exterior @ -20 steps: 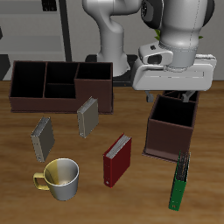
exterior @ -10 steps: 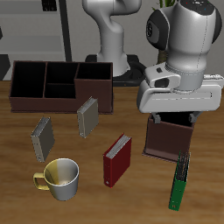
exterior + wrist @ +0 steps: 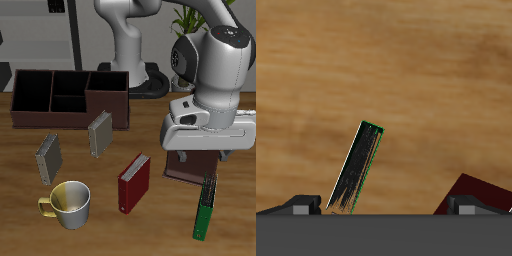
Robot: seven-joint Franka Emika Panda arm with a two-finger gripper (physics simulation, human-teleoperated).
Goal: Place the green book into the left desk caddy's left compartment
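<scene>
The green book (image 3: 205,208) stands on edge near the table's front edge, thin, with a green spine and a dark patterned top. It also shows in the wrist view (image 3: 360,166), tilted on the wood. The left desk caddy (image 3: 186,165), maroon-brown and seen end-on, stands just behind the book. The robot's hand hides most of it, and its compartments are out of sight. One corner of the red book shows in the wrist view (image 3: 478,194). My gripper (image 3: 205,152) hangs over the caddy's front end, a little behind and above the book. It is open and empty, with its fingertips (image 3: 300,204) wide apart.
A second maroon caddy (image 3: 68,97) stands broadside at the back. Two grey books (image 3: 99,133) (image 3: 49,157) stand in front of it. A red book (image 3: 134,181) stands mid-table and a yellowish mug (image 3: 68,204) sits near the front edge.
My gripper has moved toward the table's front edge and down, from behind the left caddy to over its front end. Nothing on the table has moved.
</scene>
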